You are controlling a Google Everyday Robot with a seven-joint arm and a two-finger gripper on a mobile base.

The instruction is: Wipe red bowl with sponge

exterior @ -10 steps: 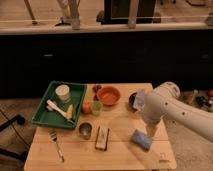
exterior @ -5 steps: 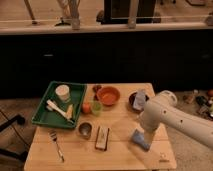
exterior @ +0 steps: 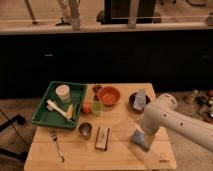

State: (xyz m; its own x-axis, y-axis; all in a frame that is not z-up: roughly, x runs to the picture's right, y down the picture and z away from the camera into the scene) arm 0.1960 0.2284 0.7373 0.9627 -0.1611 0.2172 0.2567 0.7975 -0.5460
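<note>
Camera view: my white arm (exterior: 172, 117) comes in from the right over the pale wooden table (exterior: 75, 159), and my gripper (exterior: 142, 131) is low over the front right part, right at the flat blue rectangular sponge (exterior: 140, 140). I cannot tell whether I am clasping the sponge, or touching it at all. The round, shallow orange-red bowl (exterior: 108, 95) sits near the back edge, well apart from the sponge. A dark brown-black bowl (exterior: 134, 103) is to the right of it and a small green cup (exterior: 96, 108) is just in front. The small steel cup (exterior: 85, 130) and tan oblong block (exterior: 102, 138) sit to the left of the sponge.
</note>
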